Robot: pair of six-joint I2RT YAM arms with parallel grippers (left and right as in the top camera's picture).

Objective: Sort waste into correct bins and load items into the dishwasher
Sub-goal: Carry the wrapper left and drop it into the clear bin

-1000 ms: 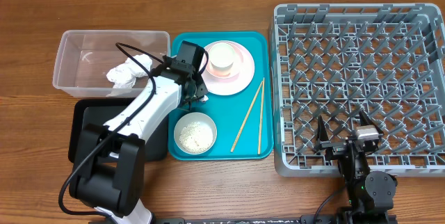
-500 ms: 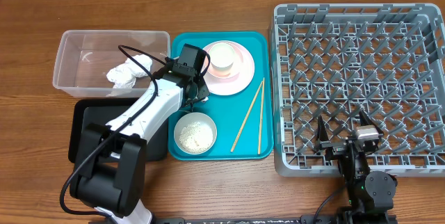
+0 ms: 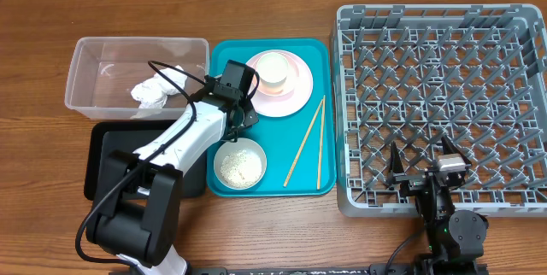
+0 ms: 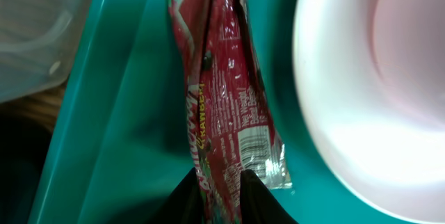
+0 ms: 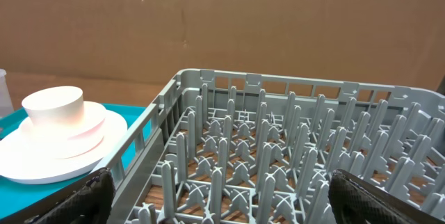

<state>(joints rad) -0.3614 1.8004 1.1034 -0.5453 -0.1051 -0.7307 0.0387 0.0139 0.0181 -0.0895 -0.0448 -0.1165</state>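
Observation:
My left gripper [image 4: 224, 200] is still closing on the end of the red snack wrapper [image 4: 222, 106], which lies on the teal tray [image 4: 125, 113] beside the pale pink plate [image 4: 368, 92]. From overhead, this gripper [image 3: 242, 114] sits between the plate [image 3: 297, 94], with the white cup [image 3: 275, 70] on it, and the white bowl [image 3: 239, 164] of rice. Two chopsticks [image 3: 306, 143] lie on the tray's right side. The napkin [image 3: 152, 91] lies in the clear tub [image 3: 94, 61]. My right gripper [image 3: 425, 170] stands open with nothing in it over the front of the grey dish rack [image 3: 444, 96].
The black tray [image 3: 101, 168] lies in front of the clear tub, partly under my left arm. In the right wrist view the rack's upright pegs [image 5: 264, 140] fill the space between my fingers, and the cup [image 5: 52, 106] and plate [image 5: 62, 158] show at the left.
The left jaws are still closing onto the red wrapper, and the left wrist has shifted slightly toward the bowl. The right arm has not moved.

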